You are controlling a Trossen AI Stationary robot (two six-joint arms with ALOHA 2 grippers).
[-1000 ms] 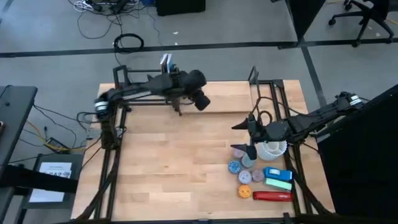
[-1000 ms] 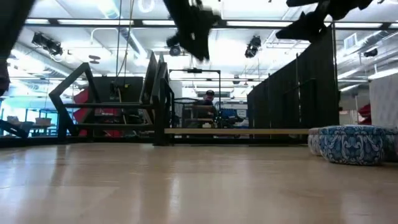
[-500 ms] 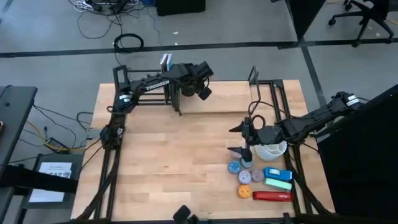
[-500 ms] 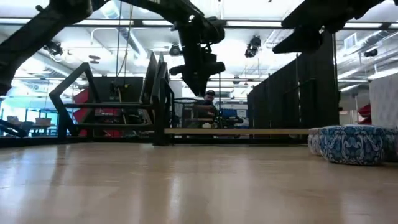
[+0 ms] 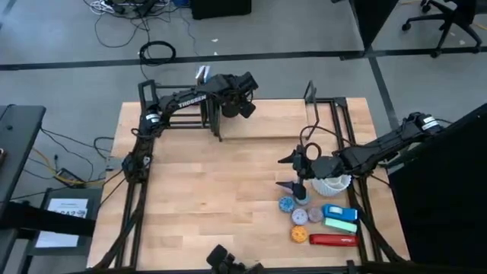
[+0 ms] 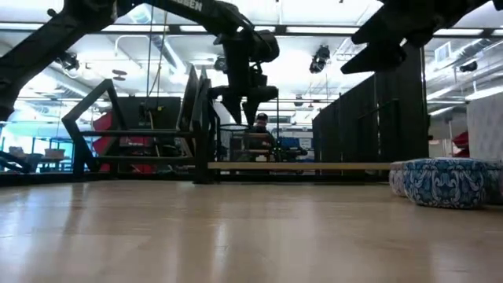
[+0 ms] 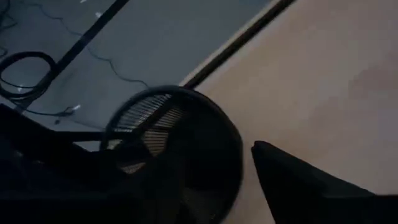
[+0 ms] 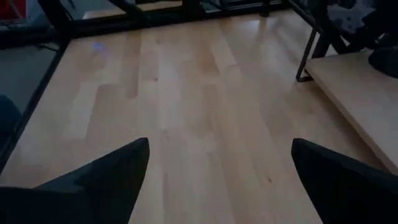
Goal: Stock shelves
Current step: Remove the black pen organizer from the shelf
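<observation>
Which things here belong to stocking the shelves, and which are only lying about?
Job:
- shelves at the table's far edge
- left tool above them
- right tool, open, over the round tins

Lying about:
- coiled cable on floor
- office chair

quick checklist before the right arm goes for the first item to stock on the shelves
1. Right gripper open: ok, fingers spread wide in its wrist view, nothing between them.
2. Right gripper near the items: ok, it hangs just above the blue round tin and the white basket.
3. Shelves in place at the table's far edge: ok.
4. Board free for stock: not ok, a round black mesh basket stands on it.
5. Left gripper out of the way: not ok, it hangs over the rack end of the shelves.
6. Left gripper empty: ok.
</observation>
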